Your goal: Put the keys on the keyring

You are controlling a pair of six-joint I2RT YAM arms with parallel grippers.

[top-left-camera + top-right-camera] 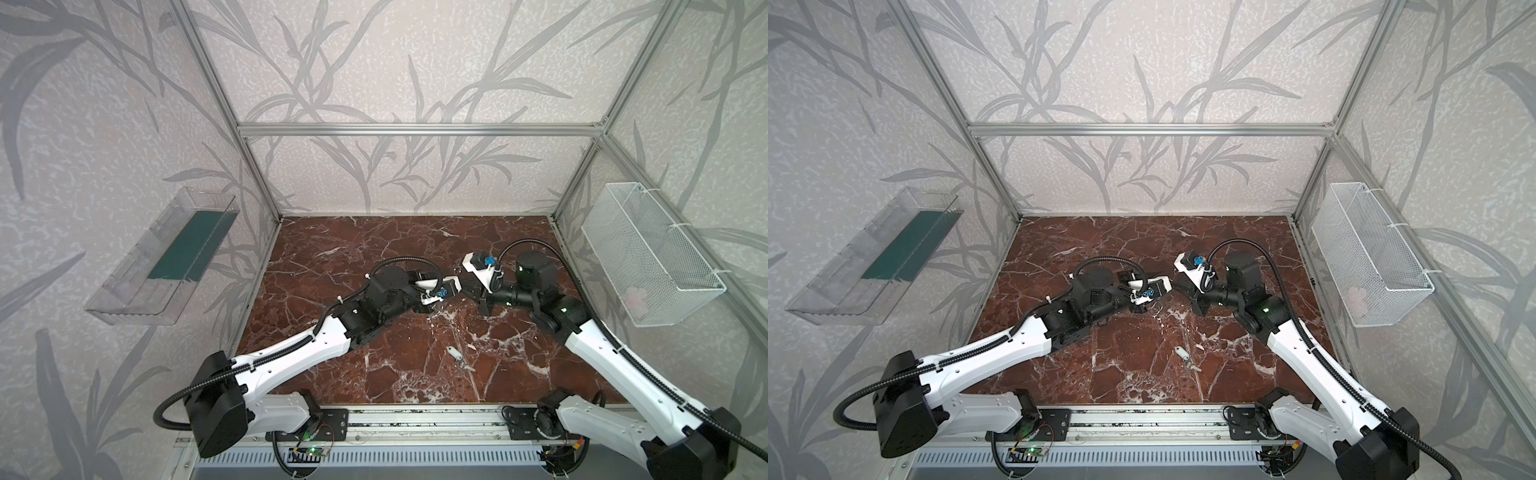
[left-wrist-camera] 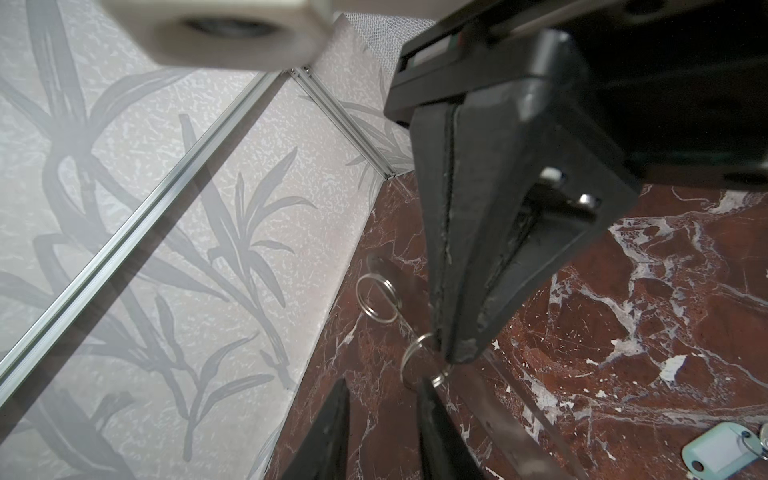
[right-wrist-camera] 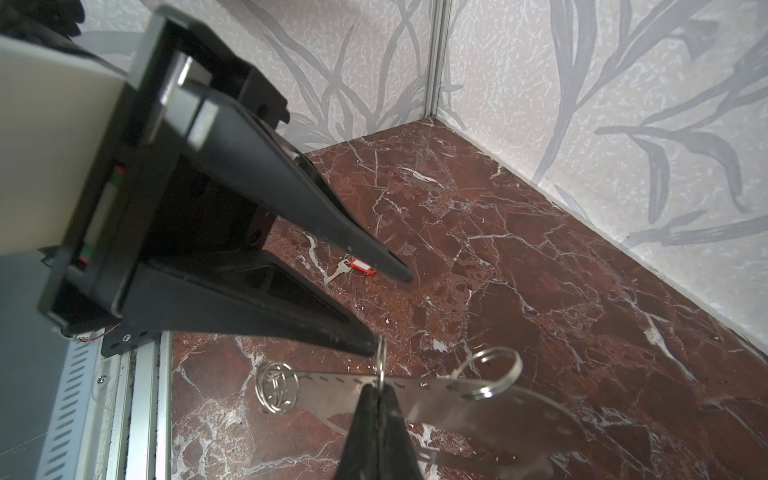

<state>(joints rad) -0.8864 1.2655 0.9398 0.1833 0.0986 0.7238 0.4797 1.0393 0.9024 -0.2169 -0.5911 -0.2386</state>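
Right gripper (image 3: pixel 379 388), jaws pressed tight together, pinches the middle split ring of the keyring (image 3: pixel 440 397), a flat grey metal plate held out above the red marble counter (image 3: pixel 519 257). Three split rings hang through the row of small holes: one near the plate's end (image 3: pixel 276 384), one right at the pinch point (image 3: pixel 381 361), and one further along (image 3: pixel 494 372). Facing it from the other side, the left gripper (image 3: pixel 388 311) stands with its jaws apart and nothing between them, and one of its fingertips (image 3: pixel 365 343) sits against the top of the middle ring. In the left wrist view the same meeting shows from the other side, the left gripper (image 2: pixel 382 380) spread below the closed tip of the right one.

Beyond the left gripper, in the right wrist view, the red-tagged key (image 3: pixel 360 265) lies flat on the counter, clear of both arms. The white-tagged key (image 1: pixel 456 354) (image 1: pixel 1181 352) lies on the counter too, nearer the front rail and well apart from the grippers in both top views. A white wire basket (image 1: pixel 656 257) hangs on the right wall and a clear plastic tray (image 1: pixel 137 282) on the left wall.
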